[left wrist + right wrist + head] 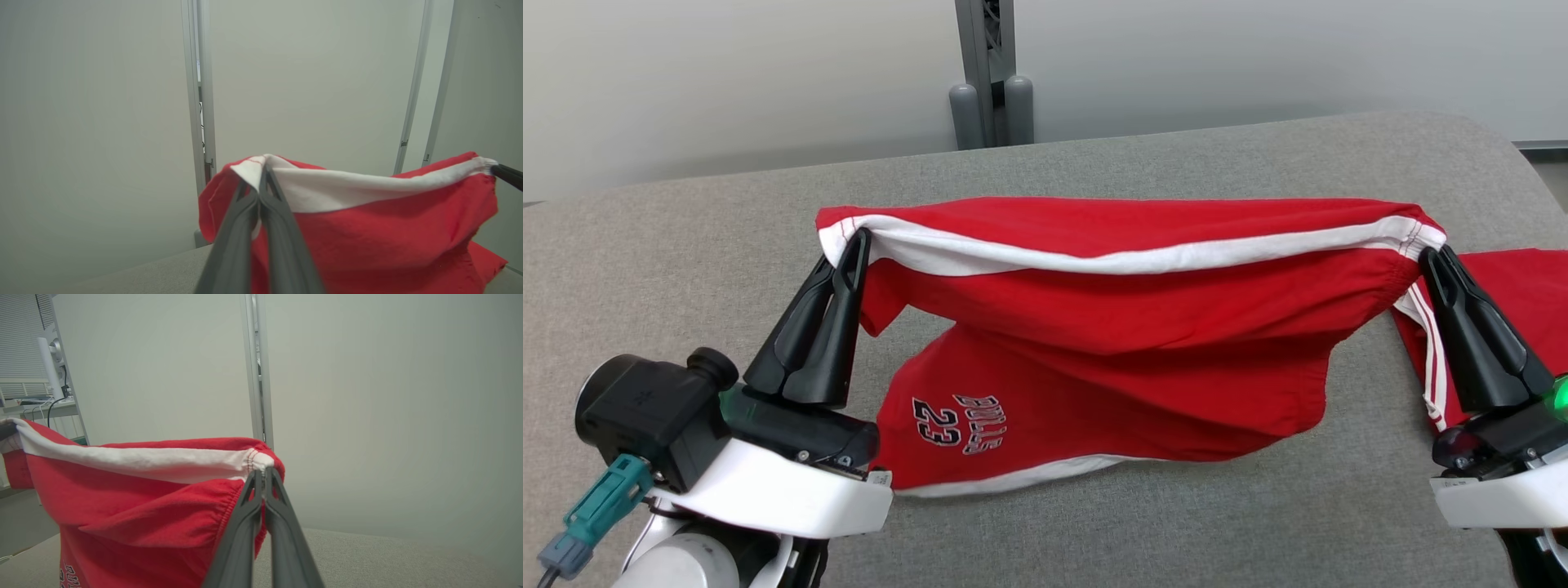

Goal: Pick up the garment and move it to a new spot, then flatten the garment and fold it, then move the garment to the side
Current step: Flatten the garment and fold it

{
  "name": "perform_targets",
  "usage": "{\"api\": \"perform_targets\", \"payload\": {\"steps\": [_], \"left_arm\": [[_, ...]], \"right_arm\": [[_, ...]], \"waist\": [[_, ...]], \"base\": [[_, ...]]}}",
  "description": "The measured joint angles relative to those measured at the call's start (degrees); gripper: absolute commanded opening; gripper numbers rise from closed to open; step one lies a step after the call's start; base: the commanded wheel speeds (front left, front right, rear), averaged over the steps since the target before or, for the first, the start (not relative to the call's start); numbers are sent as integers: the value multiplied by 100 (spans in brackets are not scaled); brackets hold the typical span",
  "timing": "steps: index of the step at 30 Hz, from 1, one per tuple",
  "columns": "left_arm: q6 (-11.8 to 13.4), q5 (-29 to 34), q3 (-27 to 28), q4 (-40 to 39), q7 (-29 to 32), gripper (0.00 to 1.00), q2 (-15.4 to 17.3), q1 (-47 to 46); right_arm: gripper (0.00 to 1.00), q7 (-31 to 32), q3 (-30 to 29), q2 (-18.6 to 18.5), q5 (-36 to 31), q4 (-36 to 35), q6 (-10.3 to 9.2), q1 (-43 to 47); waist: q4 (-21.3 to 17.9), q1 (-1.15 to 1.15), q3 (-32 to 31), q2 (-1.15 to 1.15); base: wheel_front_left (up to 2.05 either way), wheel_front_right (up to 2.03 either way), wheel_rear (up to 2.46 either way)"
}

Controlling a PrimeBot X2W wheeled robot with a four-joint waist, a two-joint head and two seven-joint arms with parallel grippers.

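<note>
The garment is a pair of red shorts with a red waistband, white side stripes and a "BULLS 23" print. It hangs stretched between both grippers above the grey surface, its lower part resting there. My left gripper is shut on one side stripe's left end. At that stripe's right end, my right gripper is shut on the cloth. Another red garment lies behind the right gripper. In the left wrist view the right gripper's fingertips pinch the far end.
The grey padded surface spreads wide under the shorts, with its far edge near a pale wall. A grey metal post stands behind the far edge. A desk with cables lies off to one side.
</note>
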Motion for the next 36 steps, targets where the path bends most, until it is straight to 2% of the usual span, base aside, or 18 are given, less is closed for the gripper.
{"api": "perform_targets", "payload": {"steps": [8, 11, 13, 15, 22, 29, 32, 36], "left_arm": [[-87, 5, -21, 141, 10, 0, -14, -246], [-260, -53, 20, 490, -63, 0, -69, -581], [-466, -143, 46, 889, -131, 0, -192, -976], [-710, -214, 63, 1429, -180, 0, -277, -1487], [-1466, -320, 66, 3906, -530, 0, -927, -3644], [-2113, -218, 2, 6291, -1129, 0, -1457, -5495], [-2386, -232, -49, 7134, -1250, 0, -1624, -5949], [-2620, -219, -202, 8011, -1396, 0, -1818, -6197]], "right_arm": [[0, 82, 42, 109, -25, 20, 0, -330], [0, -16, 169, 80, 70, 339, 0, -856], [0, -104, 250, 20, 156, 687, 0, -1318], [0, -188, 386, -91, 248, 1126, 0, -1873], [0, -552, 1165, -305, 472, 3166, 0, -4109], [0, -1034, 1867, -66, 503, 5045, 1, -6054], [0, -1127, 2111, 98, 498, 5658, 1, -6519], [0, -1146, 2517, 292, 633, 6278, 0, -6780]], "waist": [[-27, 0, 64, 0], [-30, 0, 158, 0], [-12, 0, 237, 0], [14, 0, 328, 0], [109, 0, 703, 0], [168, 0, 1135, 0], [190, 0, 1266, 0], [221, 0, 1433, 0]], "base": [[0, 0, 0], [0, 0, 0], [0, 0, 0], [0, 0, 0], [0, 0, 0], [0, 0, 0], [0, 0, 0], [0, 0, 0]]}}
